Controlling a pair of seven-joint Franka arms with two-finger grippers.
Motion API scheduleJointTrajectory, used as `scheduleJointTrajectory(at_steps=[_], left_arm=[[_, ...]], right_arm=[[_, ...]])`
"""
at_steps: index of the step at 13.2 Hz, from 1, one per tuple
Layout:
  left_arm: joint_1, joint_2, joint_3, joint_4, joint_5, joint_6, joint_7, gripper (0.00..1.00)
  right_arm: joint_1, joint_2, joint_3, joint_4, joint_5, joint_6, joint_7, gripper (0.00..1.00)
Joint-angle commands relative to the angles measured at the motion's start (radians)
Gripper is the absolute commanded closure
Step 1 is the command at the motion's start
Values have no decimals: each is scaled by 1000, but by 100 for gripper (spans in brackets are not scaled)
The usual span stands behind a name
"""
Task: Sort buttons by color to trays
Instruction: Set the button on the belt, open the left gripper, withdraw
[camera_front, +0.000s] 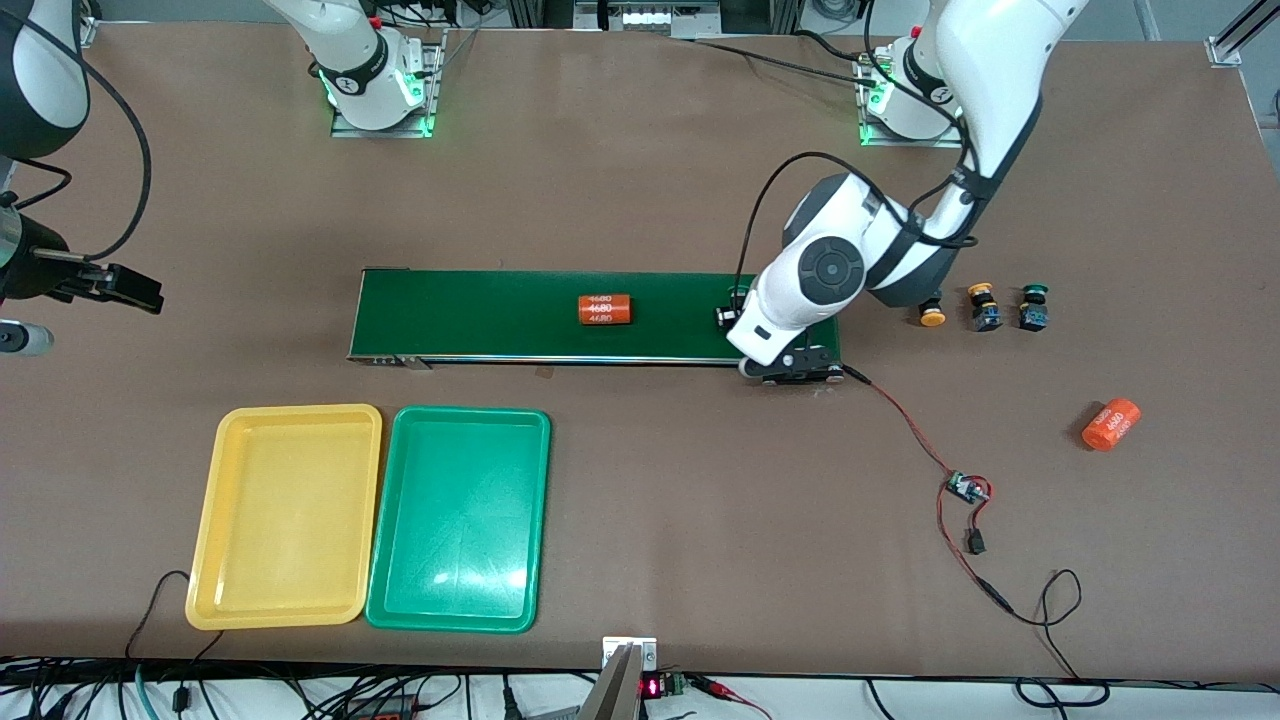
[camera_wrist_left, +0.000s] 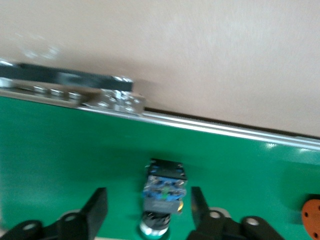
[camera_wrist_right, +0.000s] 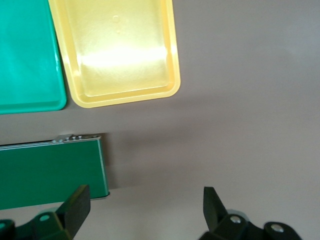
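Left end effector (camera_wrist_left: 149, 205) sits low over the conveyor belt (camera_front: 480, 315) at the left arm's end, fingers (camera_wrist_left: 95, 207) spread with a gap on each side of a button (camera_wrist_left: 164, 187) lying on the belt between them; nothing is gripped. Its cap colour cannot be determined here. Three further buttons stand on the worktop (camera_front: 640, 180) toward the left arm's end: an orange-capped button (camera_front: 932, 315), a yellow-capped button (camera_front: 984, 306) and a green-capped button (camera_front: 1033, 306). Both the yellow tray (camera_front: 285, 515) and the green tray (camera_front: 458, 518) lie empty, nearer the front camera than the belt. Right end effector (camera_wrist_right: 142, 207) waits wide open over bare worktop at the right arm's end of the belt. Risks: a finger may clip the released button on withdrawal and tip or roll it off the belt edge. An orange cylinder (camera_front: 605, 309) rests mid-belt and may be mistaken for a yellow item; a second cylinder (camera_front: 1110, 424) lies on the worktop.
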Motion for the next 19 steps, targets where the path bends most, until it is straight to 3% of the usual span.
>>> scheduleJointTrajectory(at_steps=[1, 2, 4, 8, 13, 16, 19], left_arm=[[79, -54, 3, 137, -3, -196, 40, 0], [106, -49, 6, 194, -3, -278, 93, 0], [186, -48, 14, 233, 44, -320, 219, 0], [309, -41, 16, 262, 213, -324, 503, 0], [432, 0, 43, 247, 230, -344, 777, 0], [403, -61, 179, 77, 228, -312, 871, 0], [392, -208, 287, -177, 228, -150, 1033, 0]], right_arm=[[-14, 0, -3, 8, 42, -13, -2, 0], [-15, 0, -2, 7, 47, -17, -1, 0], [-12, 0, -2, 8, 61, -23, -2, 0], [-7, -2, 1, 2, 61, -35, -5, 0], [25, -8, 8, -16, 62, -47, 7, 0], [25, -34, 8, -65, 61, -38, -7, 0], [20, -118, 5, -191, 61, 3, -7, 0]])
